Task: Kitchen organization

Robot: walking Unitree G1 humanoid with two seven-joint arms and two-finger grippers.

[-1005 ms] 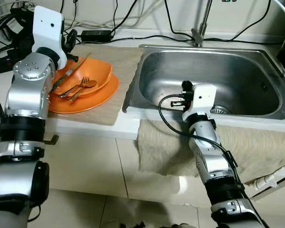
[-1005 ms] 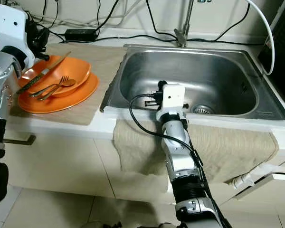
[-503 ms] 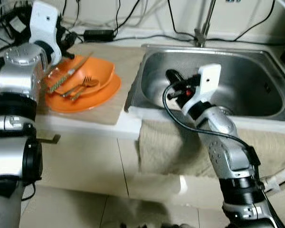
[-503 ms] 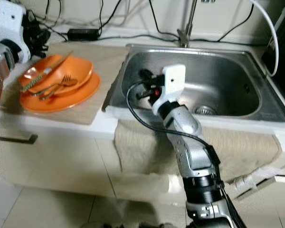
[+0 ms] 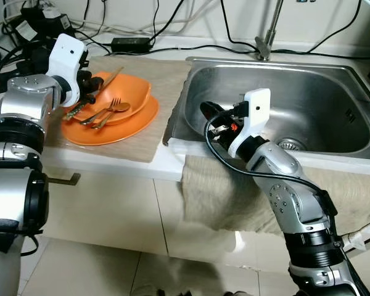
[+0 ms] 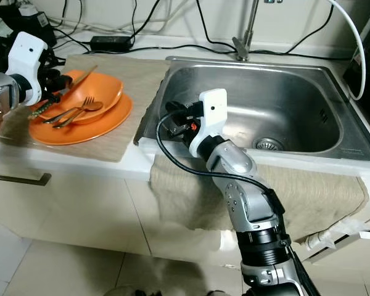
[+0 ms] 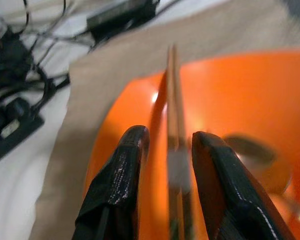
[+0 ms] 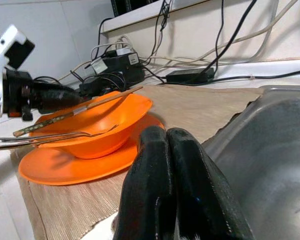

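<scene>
While the orange bowl (image 5: 120, 95) sits stacked on an orange plate (image 5: 114, 126) at the upper left of the frame, a fork (image 5: 102, 111) and spoon (image 5: 111, 114) lie in it. A long chopstick-like utensil (image 5: 97, 87) rests across the bowl, and the left end effector (image 7: 166, 150) has its spread fingers either side of it, not clamped. A beige mat (image 5: 157, 92) lies under the plate on the bench (image 5: 111, 163). Over the sink's (image 5: 308, 92) near-left corner, mid-frame, the right end effector (image 5: 208, 114) is clenched empty.
</scene>
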